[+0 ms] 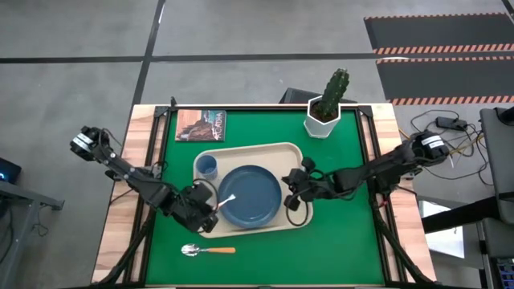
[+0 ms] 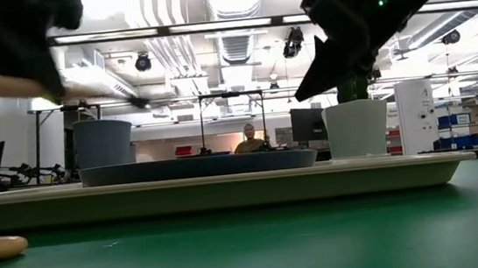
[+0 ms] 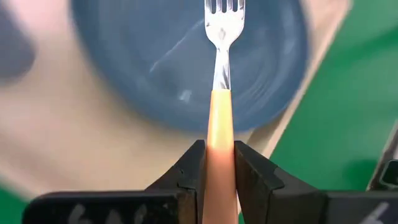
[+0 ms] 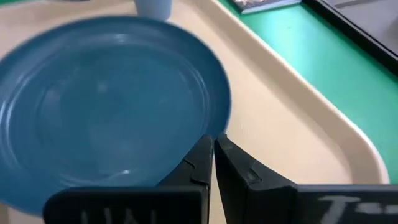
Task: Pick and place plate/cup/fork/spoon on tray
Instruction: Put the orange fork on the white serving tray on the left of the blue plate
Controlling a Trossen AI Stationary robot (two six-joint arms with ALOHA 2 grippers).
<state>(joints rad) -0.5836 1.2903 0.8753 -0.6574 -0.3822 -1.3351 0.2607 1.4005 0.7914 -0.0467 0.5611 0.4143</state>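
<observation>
Left arm: reaches in from the worktop's left edge, its left gripper (image 1: 210, 210) poised over the tray's front-left corner.
Left fingers: pinching the salmon-orange handle of the fork (image 3: 219, 93); its silver tines point out over the plate (image 3: 186, 62).
Right arm: stretches in from the worktop's right edge, with the right gripper (image 1: 291, 193) at the tray's right rim, beside the plate.
Right fingers: pressed together and holding nothing, tips just above the plate's rim (image 4: 211, 146) in the right wrist view.
Plate: round, flat, dark slate-blue, lying on the tray (image 1: 273, 152) near its middle, slightly toward the front.
Cup: small, light blue, cylindrical, the cup (image 1: 206, 168) stands upright on the tray near its left edge, just beside the plate.
Tray: cream-beige with rounded corners and raised rim, set mid-worktop on the green mat.
Spoon: the spoon (image 1: 207, 250) lies on the green surface near the worktop's front edge, clear of the tray, bowl left, orange handle right.
Back edge: a small book (image 1: 201, 125) lies at the left; a white pot with a cactus (image 1: 325, 108) stands at the right.
</observation>
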